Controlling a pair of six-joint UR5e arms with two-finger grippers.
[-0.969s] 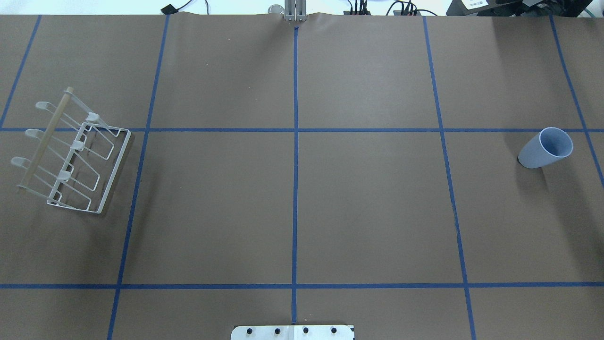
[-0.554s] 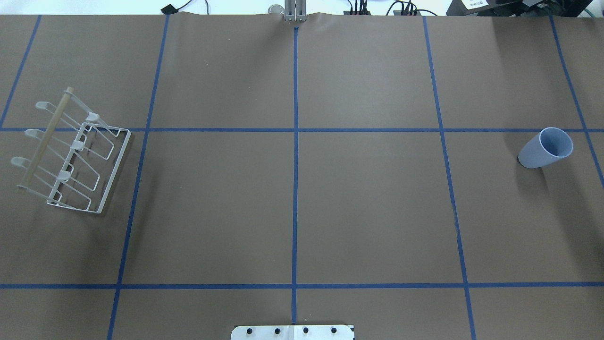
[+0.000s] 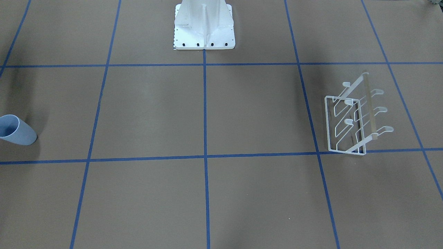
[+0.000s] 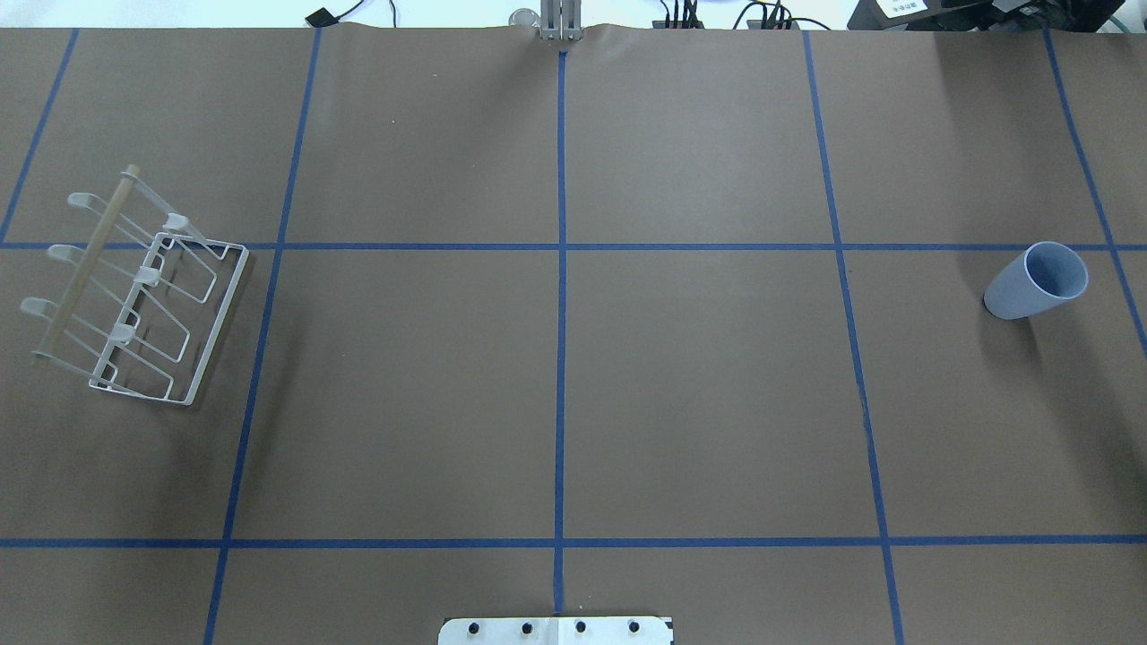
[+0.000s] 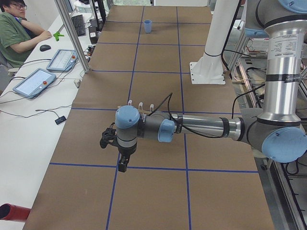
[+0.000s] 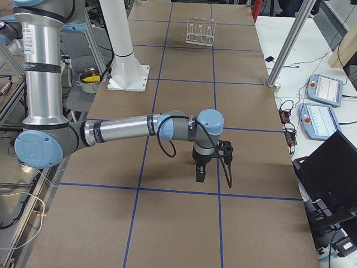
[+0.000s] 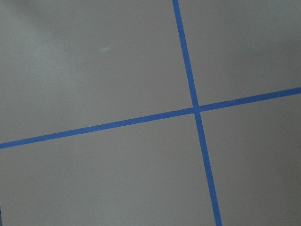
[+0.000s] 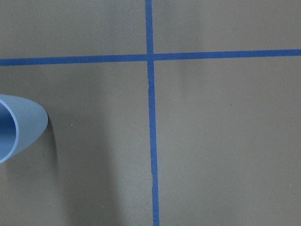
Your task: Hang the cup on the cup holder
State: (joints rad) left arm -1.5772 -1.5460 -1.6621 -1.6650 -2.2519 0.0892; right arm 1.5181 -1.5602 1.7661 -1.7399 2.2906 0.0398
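Note:
The light blue cup (image 4: 1035, 282) stands upright, mouth up, near the table's right end; it also shows in the front view (image 3: 17, 130), the left side view (image 5: 147, 26) and at the left edge of the right wrist view (image 8: 19, 127). The white wire cup holder (image 4: 134, 296) with its wooden bar stands at the left end (image 3: 356, 121) (image 6: 201, 30). The left gripper (image 5: 122, 165) hangs above the table near the holder. The right gripper (image 6: 199, 174) hangs above the table's right end. Both show only in side views, and both are open.
The white robot pedestal (image 3: 204, 27) stands at the table's near-middle edge. Blue tape lines (image 4: 560, 246) grid the brown table cover. A seated operator (image 5: 19, 28) and tablets (image 5: 36, 81) are beside the table. A laptop (image 6: 329, 167) sits off the table's side.

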